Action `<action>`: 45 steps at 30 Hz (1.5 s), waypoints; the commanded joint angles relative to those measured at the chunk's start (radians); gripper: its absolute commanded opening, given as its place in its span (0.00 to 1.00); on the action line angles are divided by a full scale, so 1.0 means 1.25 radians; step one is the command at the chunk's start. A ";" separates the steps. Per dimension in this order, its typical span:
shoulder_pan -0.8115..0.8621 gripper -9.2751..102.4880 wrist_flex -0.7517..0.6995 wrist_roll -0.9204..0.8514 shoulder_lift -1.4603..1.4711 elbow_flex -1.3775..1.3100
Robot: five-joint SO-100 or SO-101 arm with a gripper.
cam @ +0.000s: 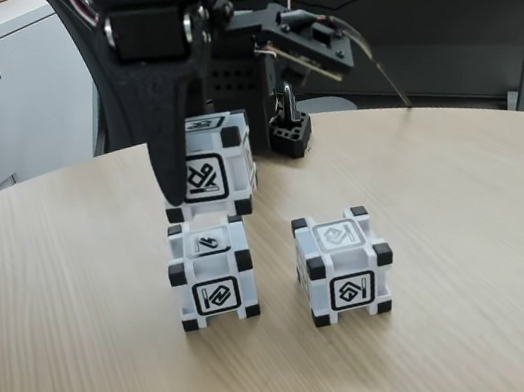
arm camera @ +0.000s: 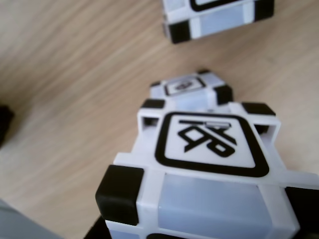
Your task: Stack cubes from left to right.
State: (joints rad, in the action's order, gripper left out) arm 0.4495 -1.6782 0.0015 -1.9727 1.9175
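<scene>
The step in hand looks like the first stacking: one cube (cam: 213,167) is held in the air by the gripper (cam: 201,181), just above and slightly behind the left cube (cam: 211,271) resting on the table (cam: 81,319). In the fixed view the carried cube's underside sits close to the top of the left cube, though whether the two touch is hard to tell. The right cube (cam: 345,265) stands apart on the table, at about the same nearness to the camera.

In the wrist view the carried cube (arm camera: 204,169) is large and near, with the left cube (arm camera: 192,89) partly hidden behind it — so the alignment seems not quite square. The next move likely calls for a small shift toward the near side, then a gentle lowering before letting go.

The jaws are closed on the carried cube; one dark finger (cam: 171,141) presses its near face, the other is hidden behind it.
</scene>
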 commanded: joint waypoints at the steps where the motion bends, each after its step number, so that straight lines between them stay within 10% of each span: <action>1: -0.006 0.08 0.002 0.009 -0.029 -0.029; 23: -0.180 0.08 0.002 0.083 -0.042 -0.029; 45: 0.017 0.08 0.013 -0.023 -0.028 -0.029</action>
State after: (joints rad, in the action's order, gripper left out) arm 0.4786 -1.6720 -0.0506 -1.9880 1.9175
